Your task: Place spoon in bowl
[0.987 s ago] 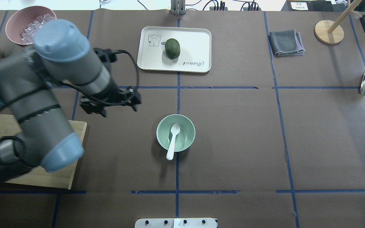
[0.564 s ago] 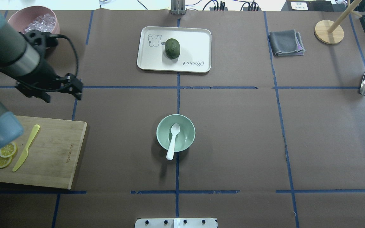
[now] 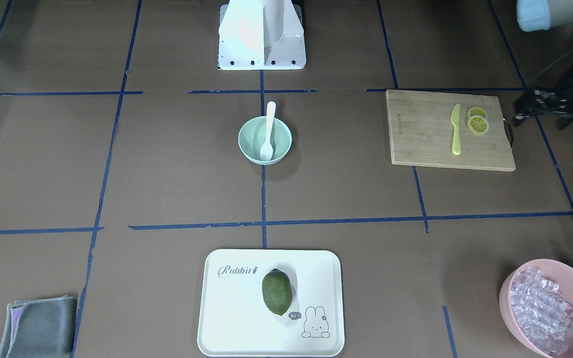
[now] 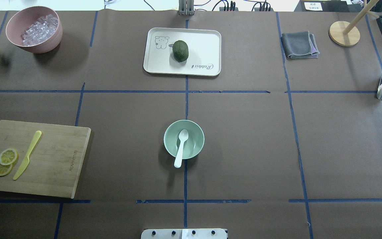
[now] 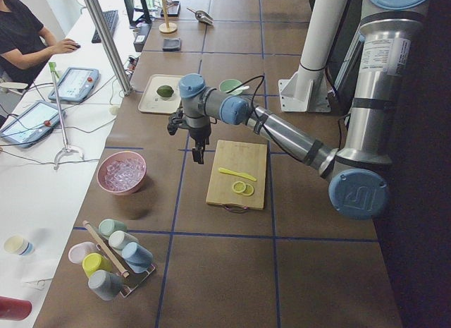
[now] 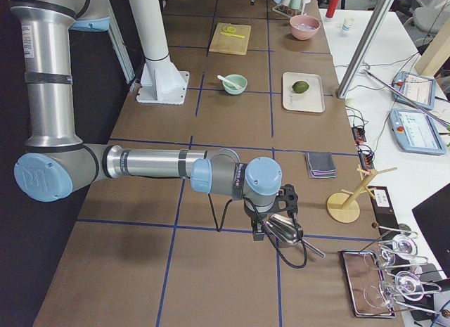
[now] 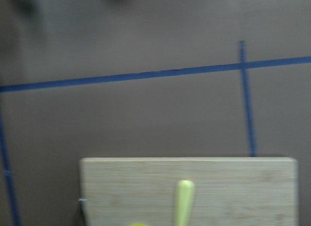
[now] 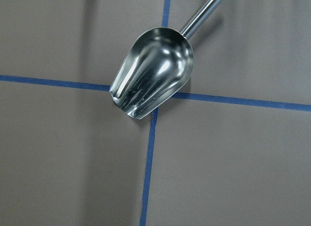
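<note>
Brown paper crossed by blue tape lines covers the surface [image 4: 244, 149]. Left arm [image 5: 282, 134] reaches out over the far-left part, its tool [image 5: 197, 153] hanging in the air just past the far edge of the wooden cutting board [image 4: 55, 156]; it is wide open. Right arm [image 6: 155, 163] stretches along the opposite end, its tool [image 6: 261, 232] directly above a metal scoop [image 8: 153, 78]; it is wide open too. On the far side, a white tray [image 4: 204, 43] sits at the middle and a pink bowl [image 4: 50, 41] of clear cubes in the left corner. At the centre stands the mint-green bowl [image 4: 196, 139]. The white spoon [image 4: 180, 147] lies in it, scoop down inside, handle leaning on the rim nearest the robot and poking out past it.
</note>
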You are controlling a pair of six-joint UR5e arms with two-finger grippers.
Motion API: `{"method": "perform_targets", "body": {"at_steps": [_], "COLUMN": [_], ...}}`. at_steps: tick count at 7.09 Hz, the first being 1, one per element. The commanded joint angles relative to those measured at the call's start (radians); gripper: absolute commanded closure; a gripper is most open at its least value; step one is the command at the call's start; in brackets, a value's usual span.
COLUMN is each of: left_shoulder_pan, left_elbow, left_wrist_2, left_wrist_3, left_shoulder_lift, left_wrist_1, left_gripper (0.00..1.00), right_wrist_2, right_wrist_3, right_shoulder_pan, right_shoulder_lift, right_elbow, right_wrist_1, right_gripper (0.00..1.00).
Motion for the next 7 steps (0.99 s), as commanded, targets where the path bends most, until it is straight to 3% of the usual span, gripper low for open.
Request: {"method": "perform_targets", "body": {"at_steps": [1,3,4,5,7], "left_shoulder_pan": [-0.175,-0.285,-0.296,-0.303,-0.303], "left_elbow": [0.193,0.288,0.296,0.295,0.298], "left_wrist_2": [-0.004,-0.048,-0.106,-0.108,-0.106], "left_wrist_3": [0.333,0.483,0.49,0.485,0.476], "left_shoulder_lift": [0.019,0.025,0.072,0.113,0.135], "left_wrist_1": [-0.012,-0.016,-0.035,-0.101,-0.109], "left_gripper": [0.0,0.0,0.0,0.0,0.0], "right_wrist_2": [-0.002,0.0,0.0,0.0,0.0], "right_wrist_3": [0.01,0.019,0.019,0.02,0.019], "right_shoulder_pan": [-0.001,-0.001,-0.001,-0.002,-0.001], "right_shoulder_lift": [-0.003,-0.003,-0.002,-0.002,-0.002], "right_elbow": [-0.003,-0.002,-0.002,-0.002,-0.002], "right_wrist_1": [0.007,0.007,0.007,0.007,0.007], "right_gripper": [0.0,0.0,0.0,0.0,0.0]}}
